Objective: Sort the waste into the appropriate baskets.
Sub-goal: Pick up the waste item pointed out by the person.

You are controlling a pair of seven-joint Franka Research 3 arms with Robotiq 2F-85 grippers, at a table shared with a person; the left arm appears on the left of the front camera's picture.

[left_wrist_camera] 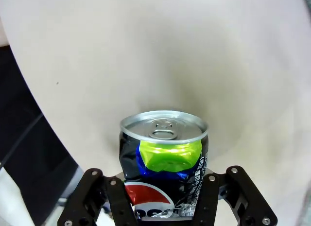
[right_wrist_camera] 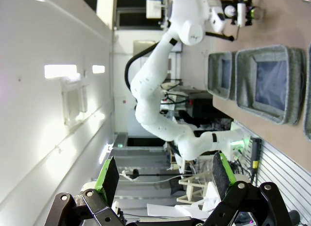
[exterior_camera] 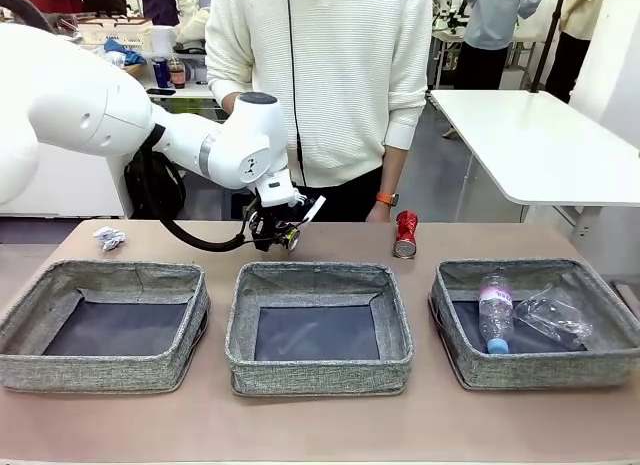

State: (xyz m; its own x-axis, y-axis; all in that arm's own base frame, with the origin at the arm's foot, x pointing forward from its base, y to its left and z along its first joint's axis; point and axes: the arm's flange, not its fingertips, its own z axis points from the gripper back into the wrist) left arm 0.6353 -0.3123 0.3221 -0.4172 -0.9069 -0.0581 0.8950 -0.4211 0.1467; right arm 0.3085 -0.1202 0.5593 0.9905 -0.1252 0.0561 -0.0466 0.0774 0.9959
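Observation:
My left gripper [exterior_camera: 281, 232] is shut on a dented dark blue-black soda can [exterior_camera: 291, 236] just behind the middle basket [exterior_camera: 318, 371]. In the left wrist view the can [left_wrist_camera: 164, 138] sits squeezed between the black fingers [left_wrist_camera: 112, 202], its silver top facing the camera. A red soda can [exterior_camera: 405, 234] lies on its side on the table behind the gap between the middle and right baskets. A small white paper wad [exterior_camera: 109, 238] lies behind the left basket [exterior_camera: 100, 371]. The right basket [exterior_camera: 540, 371] holds a clear blue-capped bottle [exterior_camera: 495, 311] and clear plastic film [exterior_camera: 556, 316]. My right gripper [right_wrist_camera: 165, 177] is open and holds nothing, raised well off the table.
A person in a white sweater stands at the far side, one hand [exterior_camera: 380, 210] hanging just left of the red can. A white table [exterior_camera: 540, 145] stands at the back right. In the right wrist view two of the baskets [right_wrist_camera: 291, 85] appear sideways.

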